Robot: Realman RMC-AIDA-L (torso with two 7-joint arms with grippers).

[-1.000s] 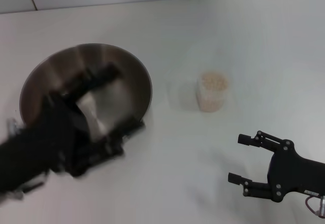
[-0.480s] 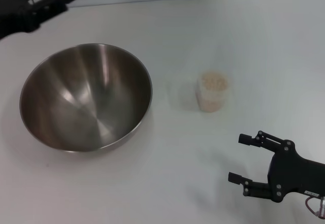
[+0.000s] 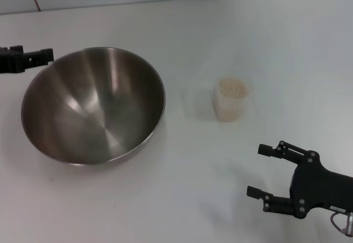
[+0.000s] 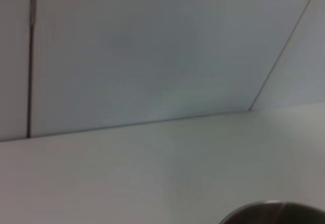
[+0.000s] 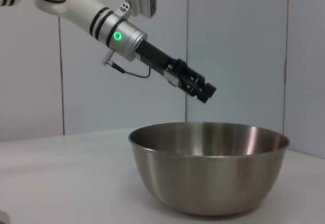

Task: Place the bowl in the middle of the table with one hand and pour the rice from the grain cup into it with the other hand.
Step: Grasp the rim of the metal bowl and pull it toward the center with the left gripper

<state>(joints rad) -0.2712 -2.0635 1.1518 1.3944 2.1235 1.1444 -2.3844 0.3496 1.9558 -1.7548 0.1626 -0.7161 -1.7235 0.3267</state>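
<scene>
On table [image 3: 182, 199]: one bowl [image 3: 94, 105]; one grain cup [image 3: 230, 100]; two end effectors.

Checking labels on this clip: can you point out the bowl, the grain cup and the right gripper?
bowl [image 3: 83, 116], head view, on its shiny inner wall.
grain cup [image 3: 230, 106], head view, on its clear side, filled with rice.
right gripper [image 3: 265, 171], head view, midway between its open jaws.

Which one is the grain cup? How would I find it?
Find the big shiny steel bowl on the white table. Toward the robot's right stands the grain cup, small, clear, full of pale rice, much smaller than the bowl.
</scene>
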